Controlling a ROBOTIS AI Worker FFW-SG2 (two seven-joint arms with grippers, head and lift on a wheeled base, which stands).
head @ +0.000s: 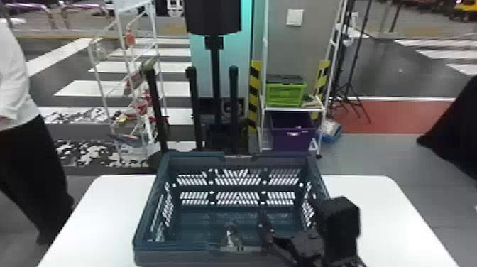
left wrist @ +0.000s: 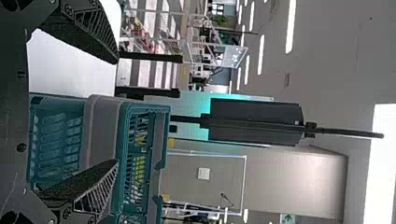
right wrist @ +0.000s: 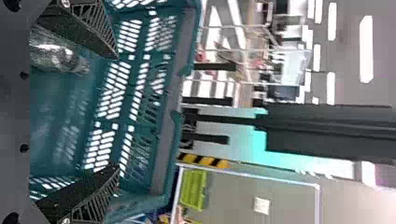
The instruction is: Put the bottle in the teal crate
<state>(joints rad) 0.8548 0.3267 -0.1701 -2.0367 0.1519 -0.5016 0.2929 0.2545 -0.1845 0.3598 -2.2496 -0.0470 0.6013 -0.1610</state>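
My right gripper (head: 270, 234) is over the right part of the teal crate (head: 284, 161) on the white table. To its left, a clear bottle (head: 233, 237) is down inside the crate near the front wall. In the right wrist view, that gripper (right wrist: 116, 112) has its fingers spread wide with nothing between the tips; the bottle (right wrist: 56, 53) lies near one finger, partly hidden, against the crate's (right wrist: 187, 42) interior. My left gripper (left wrist: 116, 111) also stands open and holds nothing, with the crate (left wrist: 122, 144) beyond it.
The white table (head: 106, 213) extends on both sides of the crate. Behind it are dark upright posts (head: 194, 106), a shelf with a green box (head: 285, 95) and a purple bin (head: 292, 133). A person stands at the far left.
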